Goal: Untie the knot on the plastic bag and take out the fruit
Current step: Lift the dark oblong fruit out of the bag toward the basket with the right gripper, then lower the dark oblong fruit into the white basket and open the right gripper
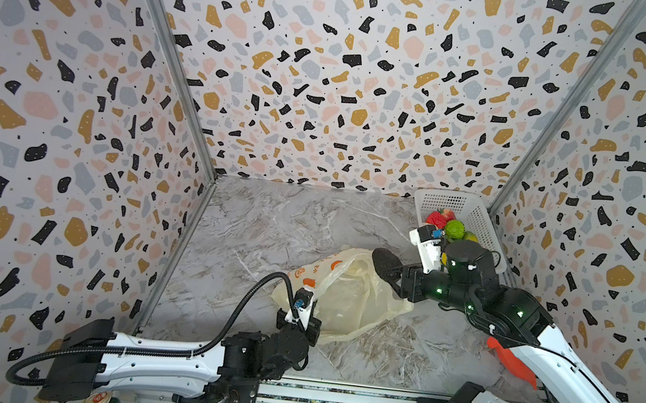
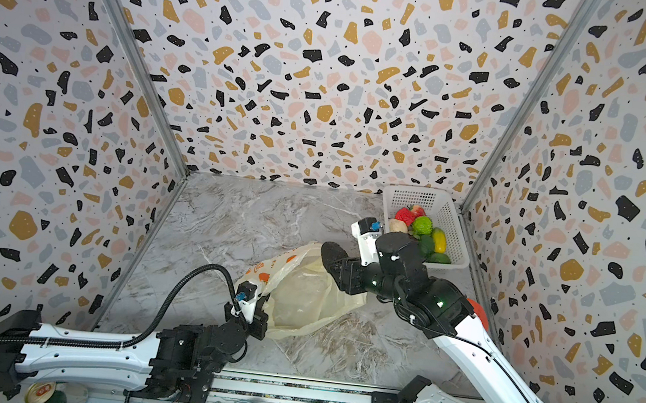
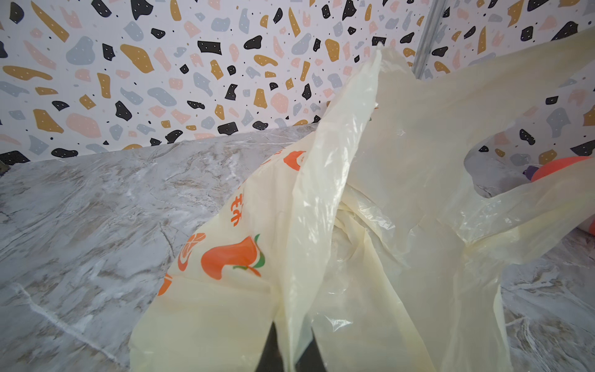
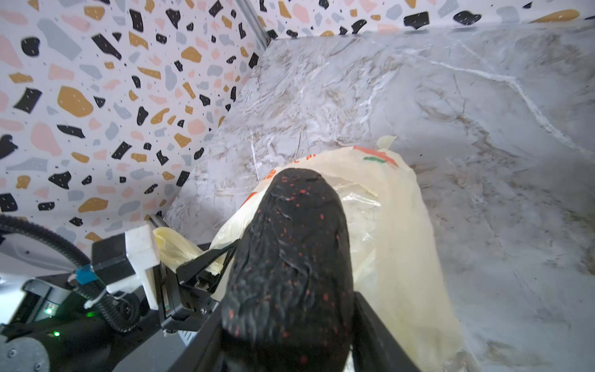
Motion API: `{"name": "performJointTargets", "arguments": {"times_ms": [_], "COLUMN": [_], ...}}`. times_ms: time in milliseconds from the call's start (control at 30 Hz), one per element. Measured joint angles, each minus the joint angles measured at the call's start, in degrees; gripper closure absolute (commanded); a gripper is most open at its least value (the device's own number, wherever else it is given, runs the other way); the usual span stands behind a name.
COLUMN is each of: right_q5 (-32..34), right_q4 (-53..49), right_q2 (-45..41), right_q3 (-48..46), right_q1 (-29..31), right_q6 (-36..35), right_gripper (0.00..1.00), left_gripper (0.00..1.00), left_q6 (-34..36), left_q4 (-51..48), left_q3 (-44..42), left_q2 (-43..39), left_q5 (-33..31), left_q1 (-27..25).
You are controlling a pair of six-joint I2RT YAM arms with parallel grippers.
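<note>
**While a fruit hangs over the bag, slipping is the worry**

As both top views show, the plastic bag [image 1: 351, 298] lies slack in the middle of the counter [image 1: 268, 225]. It is pale yellow and see-through, with orange logos on its far-left side. The right pincer [image 1: 390, 271] holds a dark fruit [image 1: 385, 260] just above the bag's far edge, its jaws about half apart around it. The white basket [image 1: 474, 217], with other fruit in it, sits beyond in the far right corner. The left pincer [image 1: 310, 326] sits at the bag's near edge.

From the left wrist, the left pincer is fully closed on a fold of film, which rises in a peak. A handle loop [image 3: 531, 199] hangs open and no knot is visible, so I judge the untying done. Film this thin, pinched this tightly, could tear if pulled.

From the right wrist, the dark fruit, black with red flecks, fills the right pincer and is gripped near one end. I judge it could slip or swing on the way to the basket. A trailing fold might also drag the bag along.
</note>
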Motion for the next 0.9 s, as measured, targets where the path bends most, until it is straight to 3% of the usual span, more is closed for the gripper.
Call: {"name": "performJointTargets", "arguments": {"times_ms": [433, 667, 900], "right_q5": [-8.33, -5.07, 0.35], "right_q4": [5.49, 14.34, 21.64], "right_q2": [5.20, 13.55, 28.37], "right_q3": [3.52, 2.27, 3.43], "right_q1": [-24.48, -33.16, -39.47], "right_q6": [-4.55, -5.25, -7.61], "right_gripper": [0.46, 0.46, 0.45], "left_gripper": [1.00, 1.00, 1.00], "left_q6": [0.13, 0.57, 0.63], "left_q4": [-1.20, -1.29, -1.29], "left_q3": [0.44, 0.98, 0.98], "left_q2": [0.00, -0.68, -1.01], "left_q5": [-0.90, -0.85, -0.85], "left_q1": [0.00, 0.00, 0.00]}}
